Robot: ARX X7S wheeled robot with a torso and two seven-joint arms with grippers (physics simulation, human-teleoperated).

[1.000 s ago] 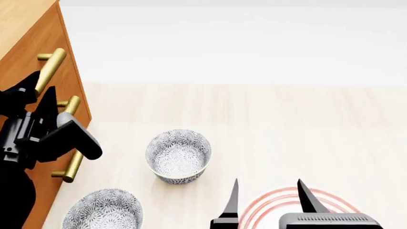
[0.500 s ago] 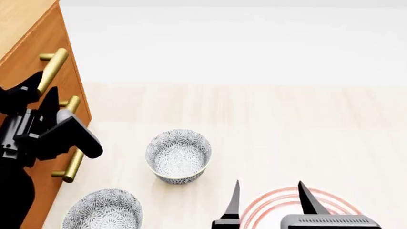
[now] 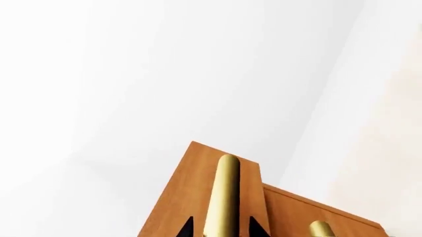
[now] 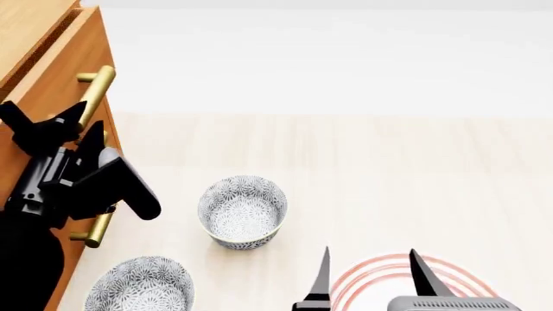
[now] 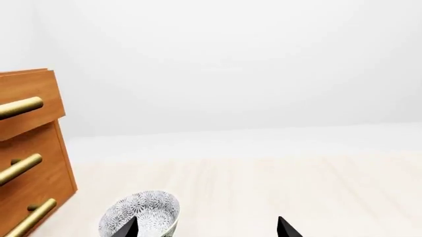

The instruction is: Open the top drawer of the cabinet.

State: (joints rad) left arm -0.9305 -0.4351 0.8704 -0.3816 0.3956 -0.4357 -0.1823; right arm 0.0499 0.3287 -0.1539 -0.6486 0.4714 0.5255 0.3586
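Observation:
The cabinet (image 4: 22, 26) stands at the left in the head view. Its top drawer (image 4: 62, 76) sticks out a little past the fronts below, as the right wrist view also shows (image 5: 39, 89). My left gripper (image 4: 84, 123) is shut on the lower part of the top drawer's brass bar handle (image 4: 97, 87). In the left wrist view the handle (image 3: 224, 190) runs between the two black fingertips (image 3: 187, 228) of that gripper (image 3: 221, 228). My right gripper (image 4: 372, 275) hangs open and empty low over the floor, away from the cabinet; the right wrist view shows it too (image 5: 206, 228).
Two patterned bowls (image 4: 243, 210) (image 4: 140, 284) sit on the pale floor near the cabinet's foot. A red-ringed plate (image 4: 393, 269) lies under my right gripper. The two lower drawers' handles (image 5: 20, 168) (image 5: 29, 217) are below the top one. A white wall stands behind.
The top drawer front and its handle have moved out from the cabinet, to the right in the head view. My left gripper travelled with the handle. The right gripper barely shifted.

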